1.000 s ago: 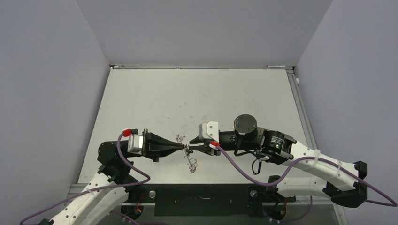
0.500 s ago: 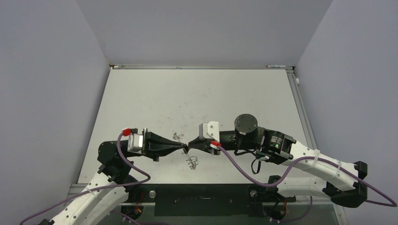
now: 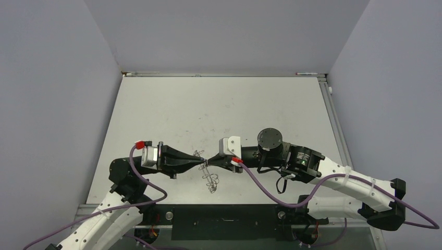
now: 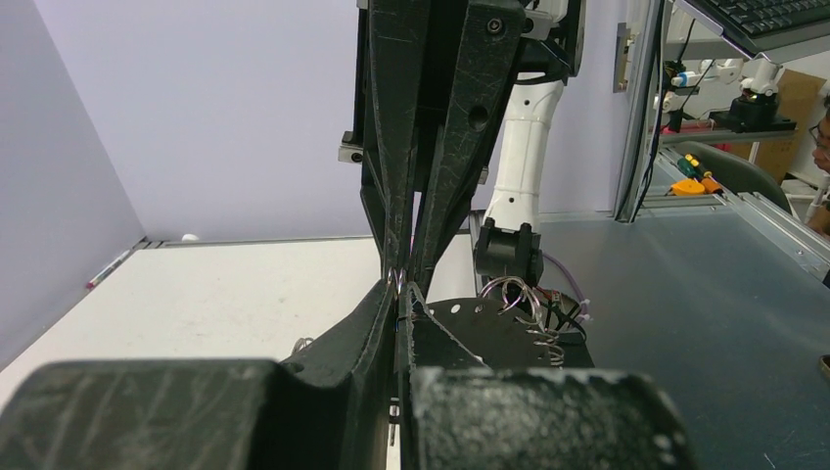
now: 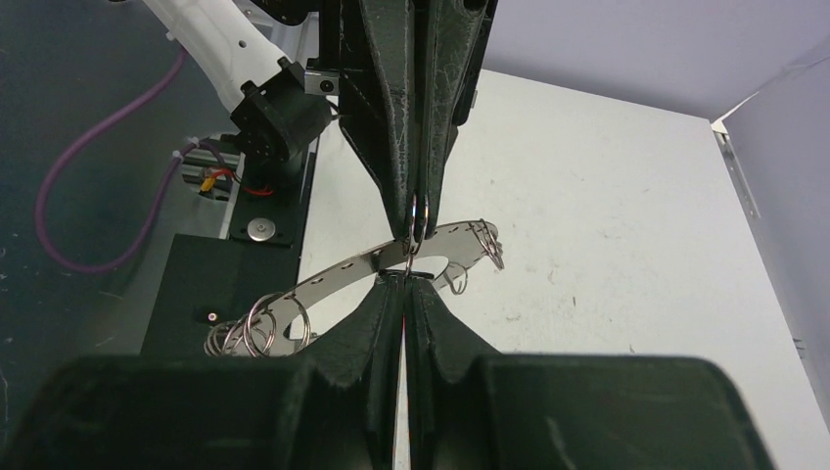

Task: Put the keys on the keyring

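Tip-to-tip: left gripper clamps keyring loop; right gripper pinched shut opposite (grasp unsure); keyring lies crosswise between them.

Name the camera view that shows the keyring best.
Right wrist: the keyring shows its flat grey band, rim holes and wire loops. Left wrist shows its dark underside, partly hidden. Top external shows only a tiny tangle.

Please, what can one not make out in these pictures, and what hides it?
Right wrist view: the fingers of the right gripper cover the near rim of the keyring.
Left wrist view: the left gripper and the right one hide their meeting point, so what the right one pinches is unseen.
Top view: the keyring's wire loops are too small to separate.
The keys: no view shows one clearly.
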Motion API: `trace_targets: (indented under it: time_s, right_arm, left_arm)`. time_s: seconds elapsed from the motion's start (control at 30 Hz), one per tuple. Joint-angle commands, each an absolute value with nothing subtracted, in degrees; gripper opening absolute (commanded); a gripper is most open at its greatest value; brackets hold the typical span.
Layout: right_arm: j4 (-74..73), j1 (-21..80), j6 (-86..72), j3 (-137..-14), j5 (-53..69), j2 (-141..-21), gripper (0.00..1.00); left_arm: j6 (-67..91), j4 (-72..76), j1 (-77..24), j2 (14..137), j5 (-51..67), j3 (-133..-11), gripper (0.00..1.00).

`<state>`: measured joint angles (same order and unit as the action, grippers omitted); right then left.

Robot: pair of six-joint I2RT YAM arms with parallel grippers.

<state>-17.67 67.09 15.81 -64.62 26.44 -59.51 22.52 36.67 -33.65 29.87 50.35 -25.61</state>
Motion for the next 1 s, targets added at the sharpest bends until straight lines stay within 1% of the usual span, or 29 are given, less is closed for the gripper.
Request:
trace_targets:
  time_s: [0.0,0.03,0.07,0.13,0.17,0.2,0.37,0.63,0.8,0.97]
  right_arm:
    - [-15.01,66.76,15.03,-64.20,28.37,-59.85,0.05]
    - [-15.03,66.79,14.96,-64.17,28.33,-59.93,0.06]
    - [-14.95,66.80,14.90,-64.19,28.23,-59.94,0.11]
    - [-14.81,66.79,14.77,-64.36,27.71,-59.79,0.26]
    - [-14.69,66.80,14.72,-64.37,27.18,-59.55,0.31]
    - [-14.42,66.74,14.68,-64.31,26.74,-59.13,0.34]
    - [-12.04,66.63,14.43,-63.54,26.64,-56.86,0.35]
    - [-10.14,66.53,14.20,-64.10,28.83,-58.14,0.35]
    - [-8.89,66.50,14.15,-64.39,29.30,-58.74,0.33]
    - [-8.28,66.53,14.15,-64.53,30.35,-59.86,0.29]
  left_arm:
    - [24.43,42.80,-32.87,29.71,47.79,-26.28,0.00]
    - [24.36,42.79,-32.79,29.69,47.81,-26.28,0.00]
    - [24.35,42.76,-32.78,29.68,47.79,-26.24,0.00]
    - [24.13,42.40,-32.78,29.71,47.88,-26.27,0.00]
    - [24.09,42.25,-32.78,29.71,47.97,-26.28,0.00]
    - [24.02,42.15,-32.78,29.66,48.04,-26.28,0.00]
    - [24.36,42.63,-32.78,29.84,49.27,-26.21,0.00]
    - [25.14,43.68,-32.78,29.97,49.86,-25.93,0.00]
    - [25.28,43.76,-32.78,29.97,50.00,-25.93,0.00]
    - [25.40,43.84,-32.78,29.86,49.88,-25.84,0.00]
